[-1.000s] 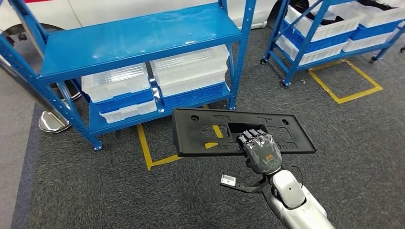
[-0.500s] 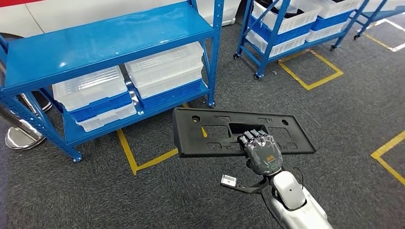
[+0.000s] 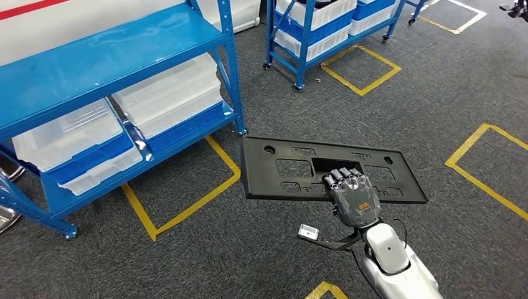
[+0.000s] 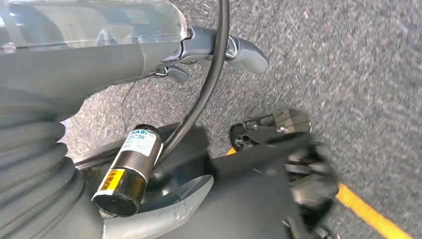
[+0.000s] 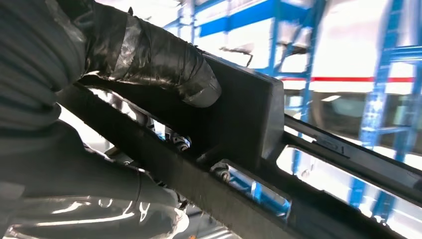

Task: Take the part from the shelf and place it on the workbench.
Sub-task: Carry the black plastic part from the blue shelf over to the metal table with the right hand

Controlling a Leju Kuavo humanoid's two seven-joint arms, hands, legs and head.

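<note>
A flat black rectangular part [image 3: 268,180] with several cut-outs hangs level above the carpet in the head view. My right hand [image 3: 353,199] grips its near long edge at the middle, fingers hooked into the central opening. In the right wrist view a taped dark finger [image 5: 164,59] presses on the part's black rim [image 5: 239,114]. The blue shelf [image 3: 93,68] stands off to the left, apart from the part. My left hand [image 4: 149,55] hangs over the grey carpet, fingers stretched out, holding nothing.
Clear and blue bins [image 3: 168,93] fill the shelf's lower level. A second wheeled blue rack [image 3: 317,25] with bins stands at the back. Yellow tape outlines [image 3: 187,205] mark the grey carpet, with another outline [image 3: 479,156] to the right.
The whole view has swung right: the shelf has slid left and out towards the picture's edge, and new tape marks appear. My right hand still holds the part the same way.
</note>
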